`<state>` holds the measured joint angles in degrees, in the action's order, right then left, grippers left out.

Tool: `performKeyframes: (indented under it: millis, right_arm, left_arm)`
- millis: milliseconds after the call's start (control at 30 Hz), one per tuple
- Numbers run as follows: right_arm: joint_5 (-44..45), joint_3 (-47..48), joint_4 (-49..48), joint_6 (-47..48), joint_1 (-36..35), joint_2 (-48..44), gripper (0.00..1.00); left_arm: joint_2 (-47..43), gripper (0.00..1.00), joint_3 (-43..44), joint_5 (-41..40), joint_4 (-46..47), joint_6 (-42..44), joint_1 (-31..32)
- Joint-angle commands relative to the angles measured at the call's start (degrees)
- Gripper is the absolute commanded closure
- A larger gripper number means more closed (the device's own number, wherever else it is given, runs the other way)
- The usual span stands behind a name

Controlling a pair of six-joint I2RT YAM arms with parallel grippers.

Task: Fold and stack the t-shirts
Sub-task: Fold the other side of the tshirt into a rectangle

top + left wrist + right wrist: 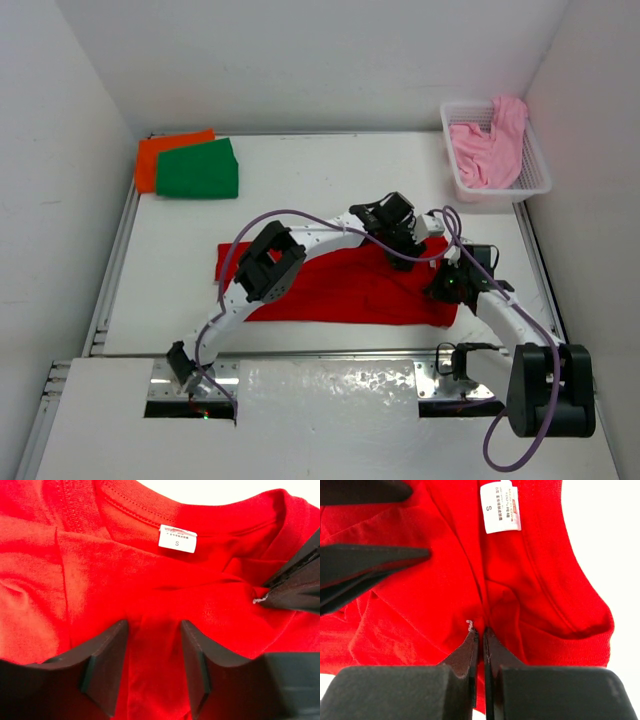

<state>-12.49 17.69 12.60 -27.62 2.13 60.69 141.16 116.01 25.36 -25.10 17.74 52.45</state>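
Note:
The red t-shirt (340, 290) lies as a long folded band across the middle of the table. Its collar with the white size label (177, 538) faces my left wrist camera. My left gripper (152, 630) is down on the cloth near the collar, jaws apart, with a ridge of red fabric running between them. My right gripper (481, 630) is shut on a pinched fold of the same shirt just beside the collar, close to the left gripper (402, 245). A green t-shirt (200, 170) lies folded on an orange t-shirt (160, 155) at the far left. A light pink t-shirt (490, 150) hangs out of the basket.
The white lattice basket (540, 182) stands at the far right corner against the wall. Walls close in the table on the left, back and right. Purple cables loop over both arms above the red shirt.

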Motion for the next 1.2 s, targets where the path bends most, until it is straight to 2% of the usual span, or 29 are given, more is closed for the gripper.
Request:
performKeyframes:
  millis: [0, 33, 100, 300, 433, 567, 800, 833, 900, 1167]
  right_arm:
    - [-0.78, 0.68, 0.49, 0.37, 0.15, -0.57, 0.99]
    - [-0.78, 0.68, 0.41, 0.46, 0.15, -0.66, 0.99]
    - [-0.78, 0.68, 0.49, 0.46, 0.15, -0.66, 1.0]
    - [-0.52, 0.85, 0.93, 0.98, 0.15, -0.83, 1.0]
    - [-0.25, 1.03, 1.29, 1.25, 0.24, -1.27, 1.0]
    - [-0.17, 1.12, 1.46, 1.42, 0.42, -1.45, 1.0]
    - [1.59, 2.95, 3.91, 3.09, 0.51, -2.94, 1.0]
    - [1.85, 3.4, 4.18, 3.62, 0.51, -3.29, 1.0]
    - [1.86, 4.62, 5.15, 4.67, 0.51, -3.64, 1.0]
    - [1.07, 8.85, 9.89, 9.33, 0.51, -7.33, 1.0]
  left_arm:
    - [0.25, 0.59, 2.12, 1.17, 2.16, -1.74, 0.38]
    - [0.17, 0.65, 2.12, 1.53, 2.08, -1.91, 0.38]
    - [-0.36, 0.66, 2.03, 1.44, 2.16, -2.44, 0.29]
    - [-3.17, 0.63, 1.77, 2.32, 2.25, -2.79, -0.06]
    - [-4.49, 0.71, 0.72, 3.28, 2.25, -2.97, -0.15]
    - [-4.93, 0.86, -0.78, 3.9, 2.78, -3.23, -0.15]
    - [-6.69, 0.91, 0.53, 3.11, 2.34, -3.68, -0.32]
    - [-7.21, 0.97, 0.36, 2.85, 2.6, -3.67, -0.41]
    - [-8.88, 1.0, 0.19, 2.59, 2.69, -3.94, -0.85]
    - [-14.07, 1.0, -1.83, 5.66, 1.37, -4.73, -2.43]
